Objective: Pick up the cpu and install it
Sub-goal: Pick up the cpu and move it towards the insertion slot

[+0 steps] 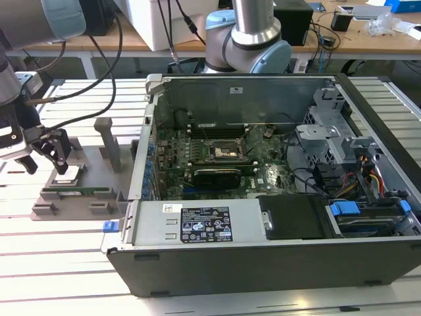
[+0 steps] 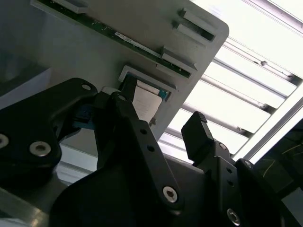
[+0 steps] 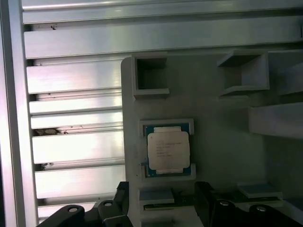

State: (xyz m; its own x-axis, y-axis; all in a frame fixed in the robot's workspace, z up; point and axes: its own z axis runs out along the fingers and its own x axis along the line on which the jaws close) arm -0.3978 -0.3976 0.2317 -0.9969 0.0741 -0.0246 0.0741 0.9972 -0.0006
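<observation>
Just below the pincer (image 1: 45,163) sat the cpu (image 1: 69,172), flat in its square nest on the grey fixture tray (image 1: 46,209). It had not been lifted. The pincer was part open and held nothing. In the first wrist view its two black fingers (image 3: 203,203) stood on either side of the nest's line, clear of the chip, with the cpu (image 3: 168,150) a little ahead of the tips and not yet between them. From the second wrist view the cpu (image 2: 143,98) showed as a pale patch past the pincer (image 2: 161,118); whether the tips were level with the chip's edge I could not tell.

Risks as I judged them:
- The chip is thin and the nest walls hug its corners, so a finger coming down off-centre could land on a wall or on the silvery top, not the rim.
- A skewed grip could tilt the chip or drop it onto the slatted surface (image 1: 66,263).
- The memory stick (image 1: 75,191) lay close to the pincer on the same tray and could get bumped.
- The socket (image 1: 227,153) sat well away from the pincer, deep inside the open computer case (image 1: 276,263). The case wall stood between them, which looked like a collision hazard.
- Black cables (image 1: 105,66) hung off the wrist and could snag.

Pose: the wrist pointed down over the tray with the fingers toward the chip. The arm (image 1: 46,16) reached in from above the pincer, its big joint (image 1: 247,36) above the tray.
</observation>
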